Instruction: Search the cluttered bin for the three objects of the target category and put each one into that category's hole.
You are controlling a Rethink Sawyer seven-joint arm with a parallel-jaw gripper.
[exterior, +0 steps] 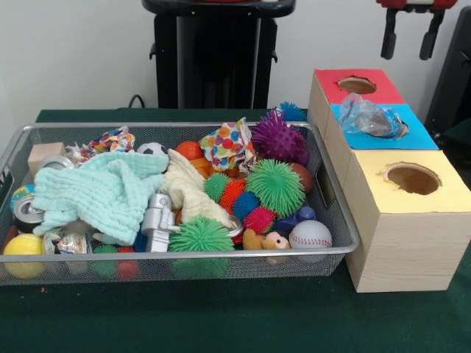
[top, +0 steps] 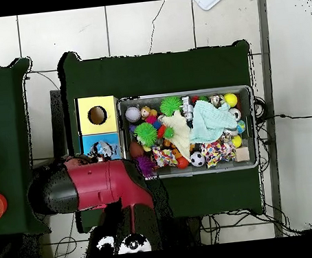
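Cloth [exterior: 103,193] and spiky balls [exterior: 275,187] blanket the bin [exterior: 335,220]; gripper [exterior: 411,34] hangs spread above the hole [exterior: 357,85].

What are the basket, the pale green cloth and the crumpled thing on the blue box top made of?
The basket looks like silver wire mesh: you can see through its walls. The pale green cloth seems a soft woven fabric, matte, with a crinkled weave and folds. The crumpled thing on the blue box top looks like thin clear plastic, glossy and creased, probably a squashed bottle.
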